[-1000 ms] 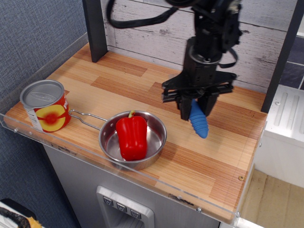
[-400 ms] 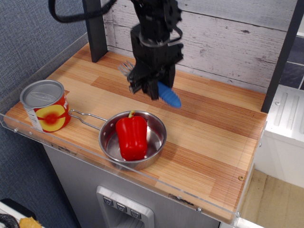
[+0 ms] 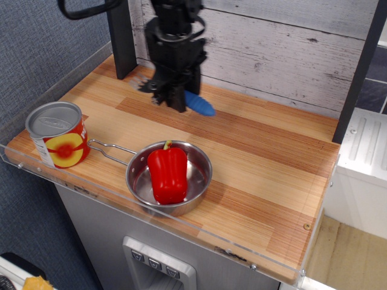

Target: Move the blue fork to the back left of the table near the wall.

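Observation:
My gripper (image 3: 171, 98) is shut on the blue fork (image 3: 199, 104) and holds it low over the back left of the wood-plank table (image 3: 266, 175), close to the whitewashed plank wall (image 3: 272, 48). The fork's ribbed blue handle sticks out to the right of the fingers. Its silver tines (image 3: 146, 83) show blurred to the left of the gripper. I cannot tell whether the fork touches the table.
A dark post (image 3: 121, 36) stands at the back left corner, just left of the gripper. A steel pan (image 3: 196, 181) with a red bell pepper (image 3: 167, 174) sits at the front middle. A red and yellow can (image 3: 57, 134) stands at the front left.
The gripper has carried the fork from the right middle of the table leftward and back toward the wall, and has come lower.

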Robot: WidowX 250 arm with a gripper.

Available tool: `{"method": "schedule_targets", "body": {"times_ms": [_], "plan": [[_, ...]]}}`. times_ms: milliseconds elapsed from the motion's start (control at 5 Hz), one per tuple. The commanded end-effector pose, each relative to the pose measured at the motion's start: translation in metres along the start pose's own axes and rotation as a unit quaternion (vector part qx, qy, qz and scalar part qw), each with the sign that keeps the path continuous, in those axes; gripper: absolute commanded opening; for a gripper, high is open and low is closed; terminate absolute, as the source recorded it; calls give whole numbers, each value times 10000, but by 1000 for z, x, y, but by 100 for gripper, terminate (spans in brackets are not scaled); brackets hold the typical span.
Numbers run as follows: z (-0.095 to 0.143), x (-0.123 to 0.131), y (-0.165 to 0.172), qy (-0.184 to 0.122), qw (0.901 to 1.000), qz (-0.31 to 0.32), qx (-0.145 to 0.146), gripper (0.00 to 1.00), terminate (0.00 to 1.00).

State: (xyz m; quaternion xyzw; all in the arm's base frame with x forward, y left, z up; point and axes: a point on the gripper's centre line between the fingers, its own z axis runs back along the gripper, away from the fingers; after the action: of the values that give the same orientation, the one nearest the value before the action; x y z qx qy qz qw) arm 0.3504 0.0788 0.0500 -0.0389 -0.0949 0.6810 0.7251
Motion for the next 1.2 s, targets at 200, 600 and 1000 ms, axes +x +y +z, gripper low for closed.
{"method": "schedule_targets", "body": {"times_ms": [200,600,1000], "plan": [[-10,45,2,-223,9997,105,8,0,0],[-22,51,-4,-44,9999,30,-99,0,0],[-28,52,-5,306,9988,-376,115,100,0]]}}
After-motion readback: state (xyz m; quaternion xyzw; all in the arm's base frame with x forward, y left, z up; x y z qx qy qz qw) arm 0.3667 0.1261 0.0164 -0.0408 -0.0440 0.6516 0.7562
